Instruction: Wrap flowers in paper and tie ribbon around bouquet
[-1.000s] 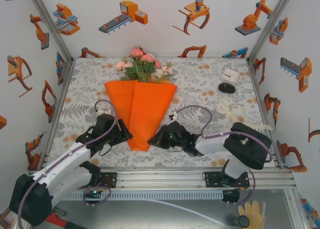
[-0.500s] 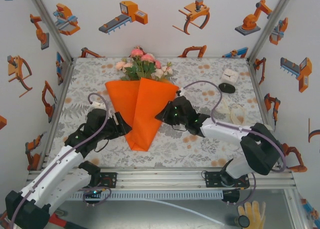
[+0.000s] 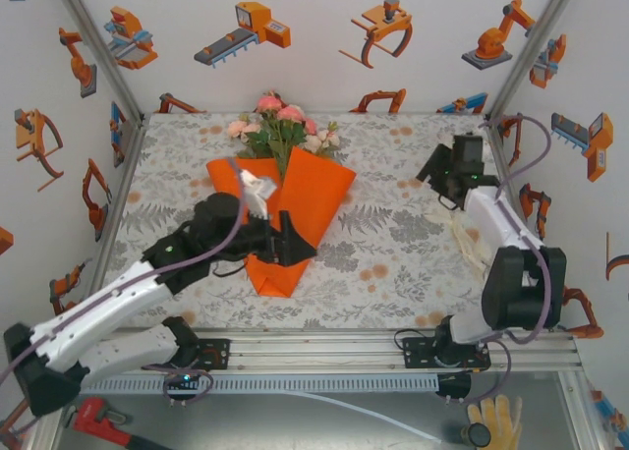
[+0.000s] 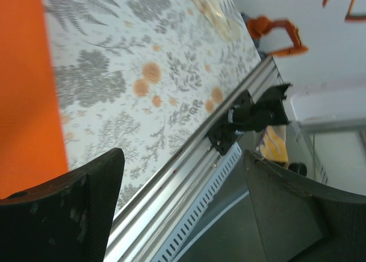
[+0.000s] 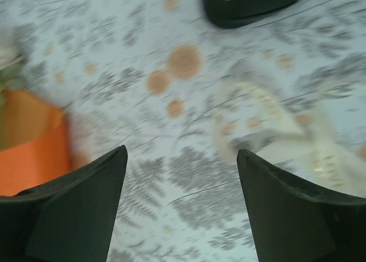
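Right jaws: open, empty. The ribbon (image 5: 263, 99) lies on the surface (image 5: 189, 176) just beyond them, toward your right-hand jaw, its length slanting across the gap. Left jaws: open, empty, beside the paper's (image 3: 314, 190) narrow end. Your right arm is nearer the ribbon.

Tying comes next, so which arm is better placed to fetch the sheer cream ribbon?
Probably right. The right pincer hovers open near the sheer cream ribbon; the left pincer is over the bright orange paper cone, farther away.
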